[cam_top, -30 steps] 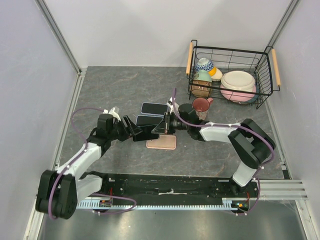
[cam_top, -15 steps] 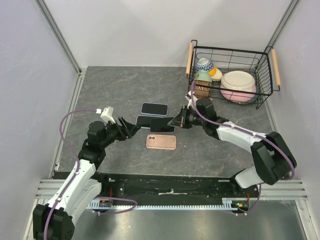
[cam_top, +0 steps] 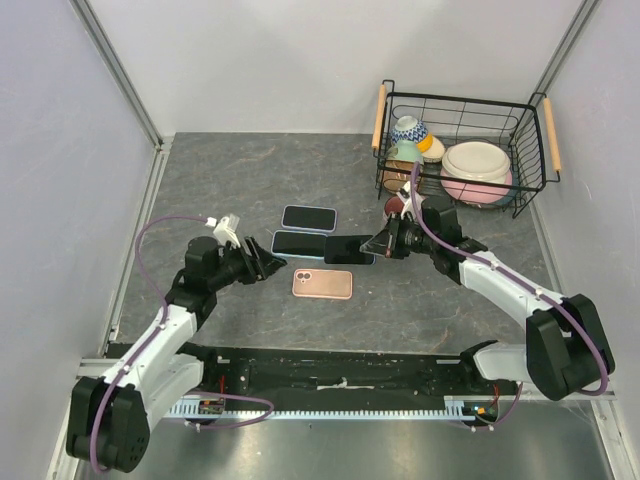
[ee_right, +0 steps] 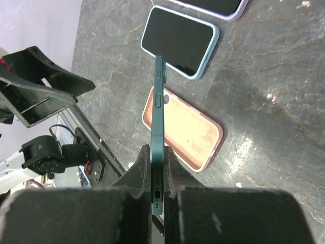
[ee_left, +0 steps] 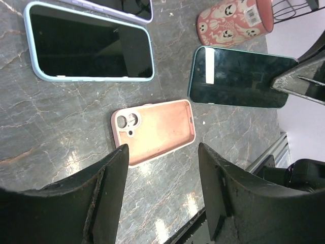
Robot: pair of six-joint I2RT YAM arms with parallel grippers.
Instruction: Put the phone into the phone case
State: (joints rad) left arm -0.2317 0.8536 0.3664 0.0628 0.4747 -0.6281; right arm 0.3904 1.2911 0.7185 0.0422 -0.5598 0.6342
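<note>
1. The right hand [cam_top: 378, 248] is clamped on one short end of the phone [cam_top: 345, 251], the end with the port, and holds it off the counter [cam_top: 230, 170].
2. The phone juts from that hand toward the left arm. In the right wrist view it shows edge-on above the phone case [cam_top: 322, 284], not touching it.
3. The phone case, pink, lies flat on the counter with its hollow side up and empty. Its camera cut-out is at the end nearer the left arm.
4. The left hand [cam_top: 268, 266] is open and holds nothing. Its fingers [ee_left: 109, 193] are spread just left of the case and point toward it.
5. Behind the case lie a blue-cased phone [cam_top: 298, 243] and a lavender-cased phone [cam_top: 308, 217], both screen up.
6. A pink mug [ee_left: 233, 20] sits near a wire basket [cam_top: 460, 98] of bowls at the far right.
</note>
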